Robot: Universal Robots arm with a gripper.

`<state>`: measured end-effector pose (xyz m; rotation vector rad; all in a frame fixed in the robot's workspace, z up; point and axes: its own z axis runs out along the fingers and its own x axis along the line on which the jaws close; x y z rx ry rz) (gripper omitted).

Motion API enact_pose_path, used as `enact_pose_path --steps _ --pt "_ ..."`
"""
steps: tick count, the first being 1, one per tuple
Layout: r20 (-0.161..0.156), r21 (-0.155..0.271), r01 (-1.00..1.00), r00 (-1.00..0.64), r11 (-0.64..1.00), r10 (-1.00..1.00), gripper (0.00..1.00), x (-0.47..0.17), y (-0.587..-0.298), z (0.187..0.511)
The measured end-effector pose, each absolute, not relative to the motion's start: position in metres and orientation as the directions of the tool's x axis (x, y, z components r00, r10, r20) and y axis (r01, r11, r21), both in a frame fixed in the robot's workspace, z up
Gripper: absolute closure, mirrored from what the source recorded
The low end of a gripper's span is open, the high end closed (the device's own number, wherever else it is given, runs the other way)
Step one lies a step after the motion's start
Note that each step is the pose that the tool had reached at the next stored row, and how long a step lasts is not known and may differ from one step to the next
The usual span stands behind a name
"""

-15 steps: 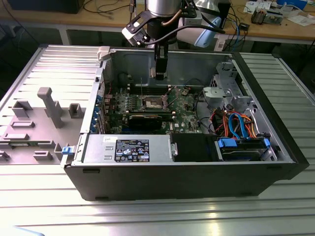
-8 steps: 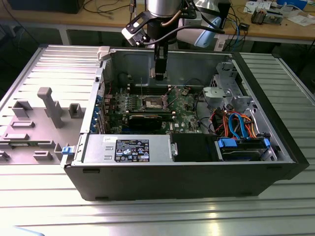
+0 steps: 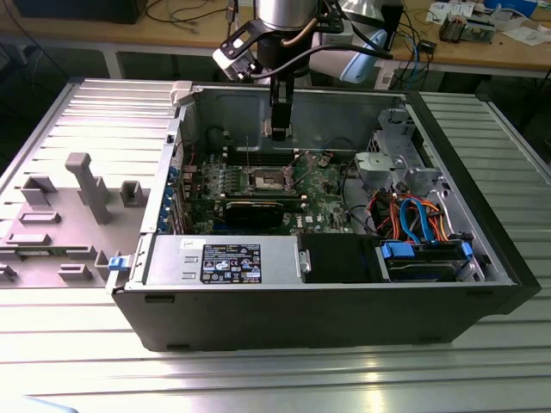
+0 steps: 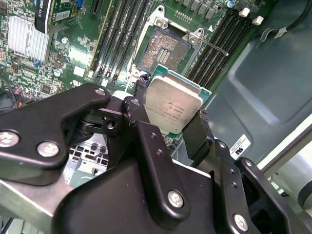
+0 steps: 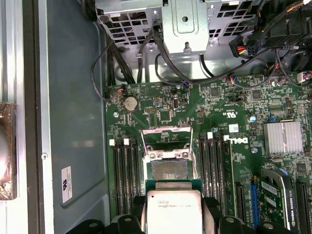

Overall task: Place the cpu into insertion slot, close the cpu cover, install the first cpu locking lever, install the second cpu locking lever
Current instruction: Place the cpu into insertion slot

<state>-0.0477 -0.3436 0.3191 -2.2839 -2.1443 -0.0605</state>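
The gripper (image 3: 280, 131) pinches the cpu (image 4: 171, 105) by two opposite edges, in the air over the board (image 5: 214, 105) and near the bare slot (image 5: 169, 169); I judge it light, stiff, slippery and fragile underneath, so the thin rim is the right hold.

The ribbed metal table (image 3: 275, 379) gleams with pale glare near its front edge; behind it runs a wooden table (image 3: 504, 53) strewn with cables (image 3: 185, 13).
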Motion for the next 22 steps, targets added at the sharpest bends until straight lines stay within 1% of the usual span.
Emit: enact_pose_path --steps 6,16,22 --pt "0.034 0.020 0.998 0.063 -0.064 0.997 0.45 -0.048 -0.344 0.319" --pt "0.021 0.021 0.998 0.063 -0.063 0.998 0.45 -0.048 -0.344 0.304" --pt "0.018 0.021 0.998 0.063 -0.063 0.998 0.45 -0.048 -0.344 0.294"
